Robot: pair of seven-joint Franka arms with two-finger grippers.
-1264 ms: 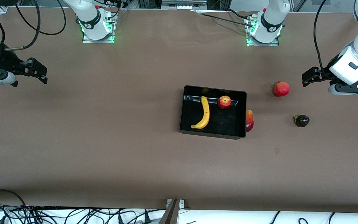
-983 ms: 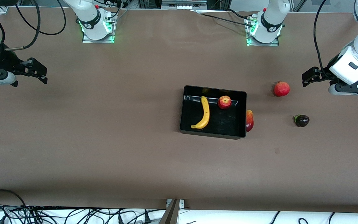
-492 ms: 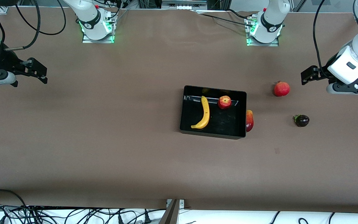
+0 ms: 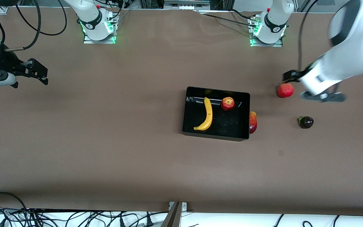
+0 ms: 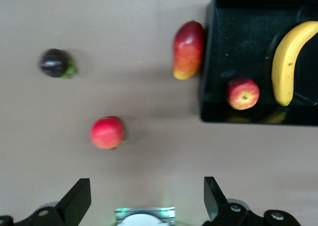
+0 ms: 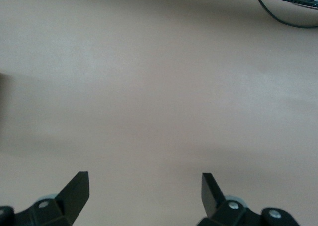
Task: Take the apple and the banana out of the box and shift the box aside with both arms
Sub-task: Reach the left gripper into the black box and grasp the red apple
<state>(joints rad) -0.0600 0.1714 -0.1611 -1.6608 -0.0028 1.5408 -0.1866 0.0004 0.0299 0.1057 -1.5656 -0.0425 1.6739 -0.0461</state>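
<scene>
The black box (image 4: 246,113) stands mid-table with the yellow banana (image 4: 207,115) and the red-yellow apple (image 4: 227,103) in it. The mango (image 4: 253,122) lies against the box's outer wall toward the left arm's end. The pomegranate (image 4: 285,90) and the dark purple fruit (image 4: 306,122) lie on the table farther toward that end. My left gripper (image 4: 290,76) is open and empty, high above the table near the pomegranate. In the left wrist view the pomegranate (image 5: 107,132), purple fruit (image 5: 56,63), mango (image 5: 188,49), apple (image 5: 243,93), banana (image 5: 288,67) and box (image 5: 213,112) show. My right gripper (image 4: 38,72) is open and empty, waiting at the right arm's end.
The arm bases (image 4: 98,26) (image 4: 268,30) stand along the table's edge farthest from the front camera. Cables (image 4: 74,217) lie off the table's near edge. The right wrist view shows bare brown table (image 6: 159,87) and cables at the top right.
My left arm has swung in from the table's end toward the pomegranate, its open gripper still high above the table. The fruits, the box and the right arm have not moved.
</scene>
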